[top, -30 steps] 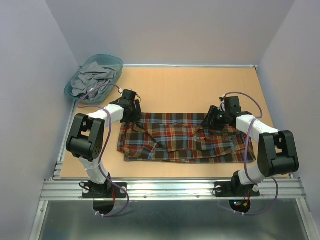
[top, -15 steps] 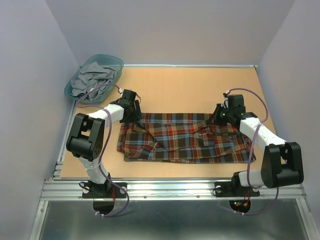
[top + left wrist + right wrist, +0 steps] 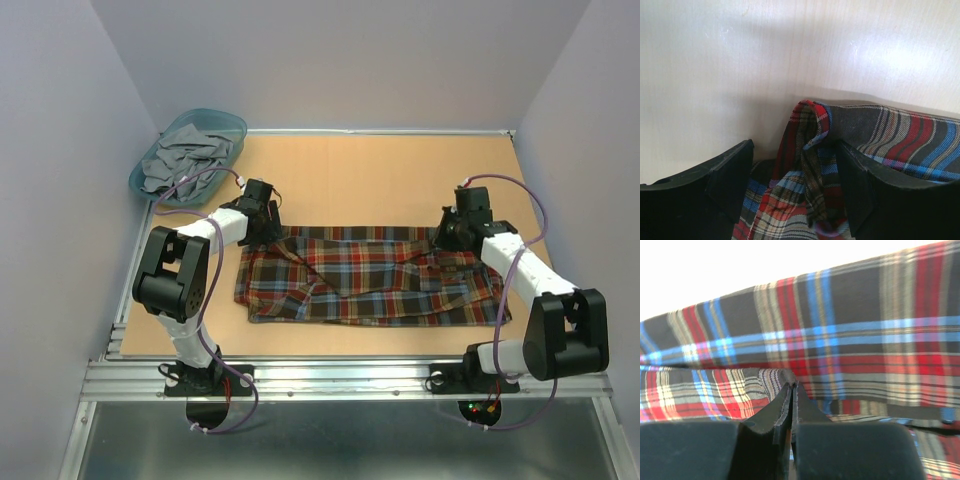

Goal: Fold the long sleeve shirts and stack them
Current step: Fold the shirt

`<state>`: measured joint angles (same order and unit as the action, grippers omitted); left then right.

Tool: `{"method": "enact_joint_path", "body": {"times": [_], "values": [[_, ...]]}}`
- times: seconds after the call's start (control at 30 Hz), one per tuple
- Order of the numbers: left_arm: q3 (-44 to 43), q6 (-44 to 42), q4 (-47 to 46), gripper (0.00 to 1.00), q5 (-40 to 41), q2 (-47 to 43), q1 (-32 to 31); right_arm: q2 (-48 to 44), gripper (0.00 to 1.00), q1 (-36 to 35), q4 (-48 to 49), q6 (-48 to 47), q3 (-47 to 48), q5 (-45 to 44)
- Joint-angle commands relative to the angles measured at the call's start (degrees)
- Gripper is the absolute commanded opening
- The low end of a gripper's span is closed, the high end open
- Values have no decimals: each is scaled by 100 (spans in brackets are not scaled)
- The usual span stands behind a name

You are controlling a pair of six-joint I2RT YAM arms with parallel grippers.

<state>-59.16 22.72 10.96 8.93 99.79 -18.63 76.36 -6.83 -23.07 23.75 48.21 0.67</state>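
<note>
At the far left corner of the tan table (image 3: pixel 380 170) sits a teal basket (image 3: pixel 232 128) holding crumpled grey clothing (image 3: pixel 185 160). Near it, to the right, the left gripper (image 3: pixel 262 222) is lowered onto the far left corner of the plaid shirt (image 3: pixel 370 285). The shirt lies spread and partly folded across the middle of the table. From the left wrist camera, the gripper's fingers (image 3: pixel 725 175) are spread wide on either side of a raised ridge of plaid cloth and are not clamped on it.

At the shirt's far right edge, the right gripper (image 3: pixel 452 232) is rising a little above the cloth. Its fingertips are pressed together right at the edge of a folded flap. Whether a layer is caught between them cannot be told.

The likely risks:
- If the right gripper has little or no cloth, the flap would slip free when lifted.
- With the left side unheld, a pull from the right would probably drag the whole shirt sideways and skew the fold.
- The left gripper, closing on that ridge, might catch several layers and bunch them.
</note>
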Motion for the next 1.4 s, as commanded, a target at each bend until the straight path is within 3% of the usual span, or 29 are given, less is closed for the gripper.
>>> {"method": "enact_joint_path", "body": {"times": [0.0, 0.37, 0.67, 0.8, 1.07, 1.37], "values": [[-140, -136, 38, 77, 162, -179, 18, 2, 1, 15, -127, -125, 523, -778], [-96, -119, -112, 80, 109, -512, 18, 441, 3, 6, -198, -379, 875, -806], [-149, 478, 63, 81, 346, -2041, 18, 494, 4, 15, -189, -415, 936, -427], [210, 917, 257, 76, -346, -2349, 0, 442, 5, 6, -189, -353, 980, -296], [1064, 1006, 56, 70, -1454, -2104, -386, 362, 5, 6, -189, -309, 1059, -181], [1187, 1068, -340, 66, -1623, -1691, -501, 441, 6, -3, -189, -230, 1060, -111]]}}
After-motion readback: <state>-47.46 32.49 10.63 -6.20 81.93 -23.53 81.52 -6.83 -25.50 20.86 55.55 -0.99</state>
